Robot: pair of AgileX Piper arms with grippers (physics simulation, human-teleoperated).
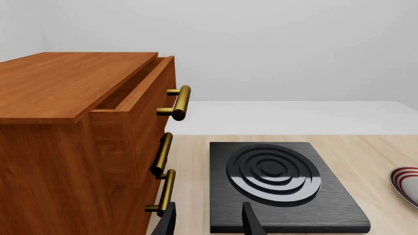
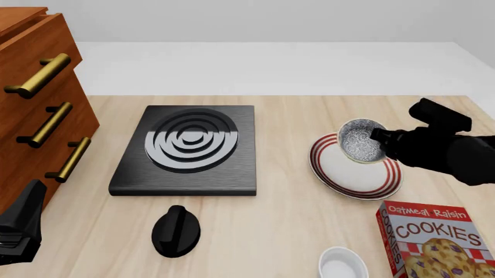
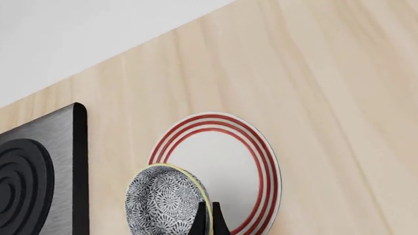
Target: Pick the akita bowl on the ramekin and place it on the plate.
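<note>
The akita bowl [image 2: 360,141], speckled grey inside with a pale rim, hangs tilted over the plate [image 2: 334,174], a white dish ringed in red. My right gripper [image 2: 384,136] is shut on the bowl's rim from the right. The right wrist view shows the fingers [image 3: 209,219] pinched on the bowl [image 3: 163,200] above the plate [image 3: 225,159]. The plain white ramekin [image 2: 342,266] stands bare at the table's near edge. My left gripper [image 2: 21,227] hovers low at the near left, far from the dishes. In the left wrist view it [image 1: 209,223] is open and holds nothing.
A black stove plate [image 2: 189,147] with raised rings lies mid-table, with a black knob [image 2: 176,230] in front of it. A wooden drawer cabinet [image 2: 35,104] with brass handles fills the left side, its top drawer slightly open. A cookie box [image 2: 433,243] stands at the near right beside the ramekin.
</note>
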